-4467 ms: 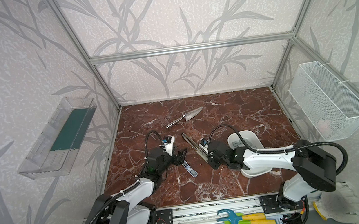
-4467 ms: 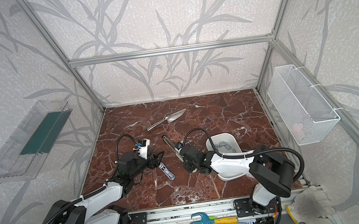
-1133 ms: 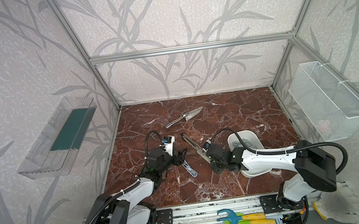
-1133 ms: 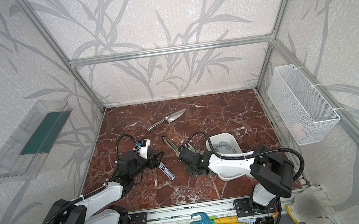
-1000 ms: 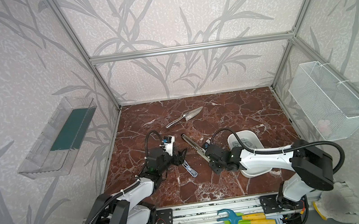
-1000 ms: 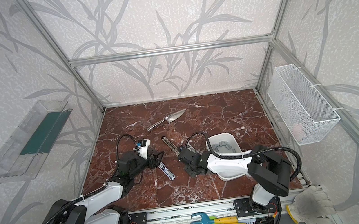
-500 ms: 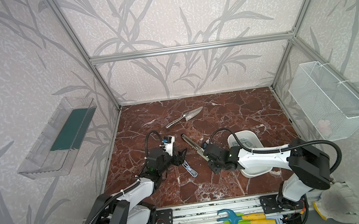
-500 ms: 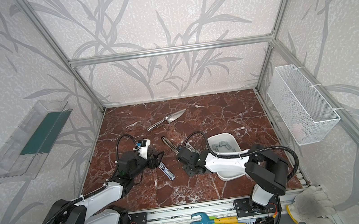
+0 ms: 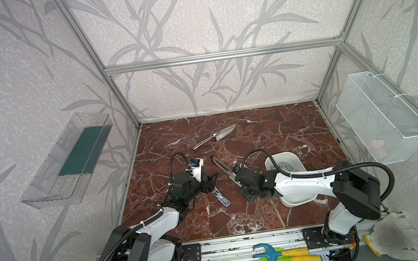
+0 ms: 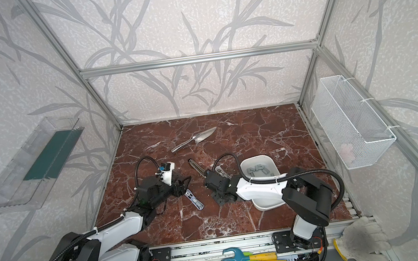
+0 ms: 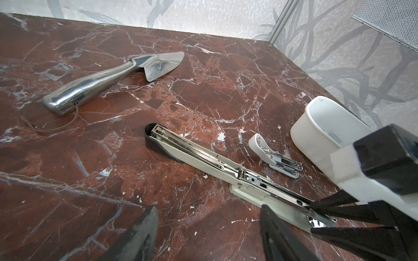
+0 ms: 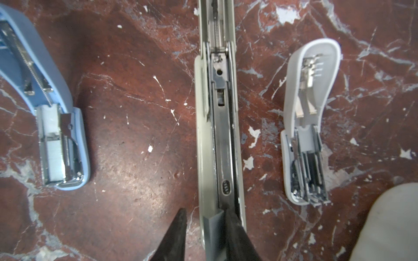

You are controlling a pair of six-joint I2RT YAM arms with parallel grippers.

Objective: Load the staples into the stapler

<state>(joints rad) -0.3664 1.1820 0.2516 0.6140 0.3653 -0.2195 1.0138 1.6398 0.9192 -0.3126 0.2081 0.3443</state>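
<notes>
Right wrist view: bare marble (image 12: 135, 146) between blue stapler (image 12: 56, 140) and grey stapler (image 12: 221, 135).

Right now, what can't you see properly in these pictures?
Staples: too small to count in both top views; the white tub wall hides most in the left wrist view.
Long stapler: the right gripper jaws cover its tip in the right wrist view.
Blue stapler: cut off by that view's edge.
</notes>
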